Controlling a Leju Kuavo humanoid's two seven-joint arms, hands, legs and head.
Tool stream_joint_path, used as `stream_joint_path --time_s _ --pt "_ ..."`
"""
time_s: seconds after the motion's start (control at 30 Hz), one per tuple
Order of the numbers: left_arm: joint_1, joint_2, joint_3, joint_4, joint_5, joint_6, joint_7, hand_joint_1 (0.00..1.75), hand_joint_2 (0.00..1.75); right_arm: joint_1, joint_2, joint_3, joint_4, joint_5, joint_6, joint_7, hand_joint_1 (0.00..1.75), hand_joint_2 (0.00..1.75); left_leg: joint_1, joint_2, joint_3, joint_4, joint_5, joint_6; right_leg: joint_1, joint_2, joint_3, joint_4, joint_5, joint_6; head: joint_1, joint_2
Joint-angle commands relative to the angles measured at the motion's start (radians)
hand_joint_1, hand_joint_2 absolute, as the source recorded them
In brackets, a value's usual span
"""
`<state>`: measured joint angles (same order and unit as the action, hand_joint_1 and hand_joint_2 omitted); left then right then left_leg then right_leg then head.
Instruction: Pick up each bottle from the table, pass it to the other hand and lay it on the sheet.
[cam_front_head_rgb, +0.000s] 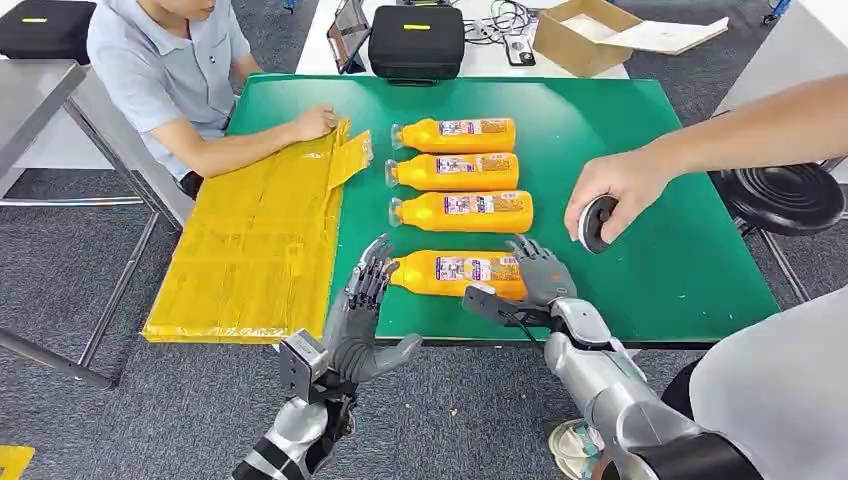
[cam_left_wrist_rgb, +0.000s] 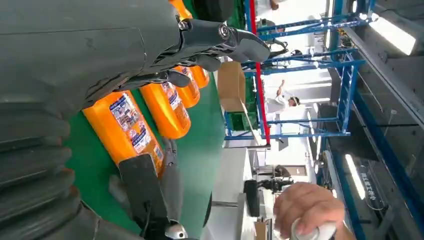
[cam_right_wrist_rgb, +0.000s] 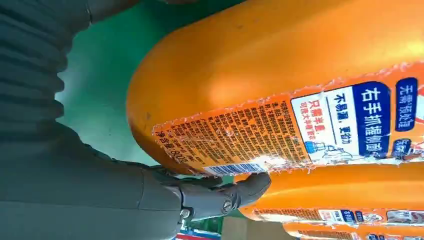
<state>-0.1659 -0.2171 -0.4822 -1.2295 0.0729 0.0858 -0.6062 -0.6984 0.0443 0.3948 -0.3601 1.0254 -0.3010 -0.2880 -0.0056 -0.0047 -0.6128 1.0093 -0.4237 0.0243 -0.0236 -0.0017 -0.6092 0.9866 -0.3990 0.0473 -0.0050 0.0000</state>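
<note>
Now at the first pick: right hand (cam_front_head_rgb: 535, 275) low and right of centre in the head view, fingers spread and curving around the base end of the nearest bottle (cam_front_head_rgb: 455, 272), fingertips along its lower side in the right wrist view, though not visibly clamped yet. Nearest bottle lying on its side on the green table (cam_front_head_rgb: 660, 270), cap pointing toward the left of the frame, lowest of a column of four. Other three bottles (cam_front_head_rgb: 460, 172) stacked above it toward the centre, untouched. Left hand (cam_front_head_rgb: 365, 290) just left of the cap, fingers apart, holding nothing, seemingly waiting for the handover. Yellow sheet (cam_front_head_rgb: 255, 240) in the left half of the frame, overhanging the table edge, bare of bottles, a seated person's hand (cam_front_head_rgb: 315, 122) resting at its upper corner. Another person's hand (cam_front_head_rgb: 615, 195) at right of centre, gripping a small round device above the table. Next, probably: close the right fingers firmly, lift clear, bring the cap end across into the left palm.
</note>
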Motion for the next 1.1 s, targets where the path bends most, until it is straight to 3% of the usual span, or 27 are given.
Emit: stream_joint_path --time_s 0.03,0.07,0.27,0.33,0.9,1.0,1.1 --pt "-0.049 0.01 -0.025 0.075 0.008 -0.004 -0.001 0.0 1.75 -0.007 0.023 -0.122 0.065 -0.124 0.034 -0.133 1.75 1.75 0.002 -0.002 0.004 0.0 -0.001 -0.002 0.002 -0.002 0.005 -0.001 -0.001 -0.003 0.0 0.0" --pt "-0.075 0.006 -0.026 0.093 0.012 -0.006 -0.008 0.0 1.75 0.031 0.038 -0.188 0.07 -0.211 0.022 -0.253 1.75 1.75 0.001 -0.001 0.002 0.0 -0.001 -0.001 0.001 -0.001 0.003 -0.001 -0.001 -0.002 0.0 0.0" --pt "-0.074 0.006 -0.02 0.096 0.013 -0.001 -0.012 0.0 1.75 0.05 0.023 -0.205 0.081 -0.227 0.036 -0.239 1.75 1.75 0.002 -0.001 0.006 -0.001 -0.002 -0.002 0.002 -0.002 0.007 -0.002 -0.002 -0.003 0.0 0.0" --pt "-0.062 0.01 -0.013 0.086 0.014 0.004 -0.013 0.0 1.75 0.065 0.014 -0.215 0.071 -0.231 -0.007 -0.242 1.75 1.75 0.002 -0.002 0.004 -0.001 -0.001 -0.002 0.002 -0.002 0.005 -0.002 -0.001 -0.002 0.0 0.0" --pt "-0.022 0.029 0.055 0.04 0.019 0.015 -0.009 0.0 1.75 0.157 -0.016 -0.301 0.019 -0.33 -0.038 -0.34 1.75 1.75 0.002 -0.003 0.006 -0.002 -0.001 -0.002 0.002 -0.003 0.007 -0.003 -0.002 -0.003 0.0 0.0" --pt "-0.003 0.03 0.081 0.008 0.019 0.029 -0.008 0.0 1.75 0.194 0.007 -0.351 -0.055 -0.43 -0.017 -0.41 1.75 1.75 0.002 -0.003 0.006 -0.001 -0.001 -0.002 0.003 -0.003 0.007 -0.003 -0.002 -0.003 0.0 0.0" --pt "0.016 0.023 0.125 -0.023 0.05 0.054 0.01 0.0 1.75 0.279 0.015 -0.27 -0.261 -0.587 -0.018 -0.41 1.75 1.75 0.002 -0.001 0.005 -0.001 -0.002 -0.002 0.002 -0.001 0.006 -0.002 -0.001 -0.003 0.0 0.0"
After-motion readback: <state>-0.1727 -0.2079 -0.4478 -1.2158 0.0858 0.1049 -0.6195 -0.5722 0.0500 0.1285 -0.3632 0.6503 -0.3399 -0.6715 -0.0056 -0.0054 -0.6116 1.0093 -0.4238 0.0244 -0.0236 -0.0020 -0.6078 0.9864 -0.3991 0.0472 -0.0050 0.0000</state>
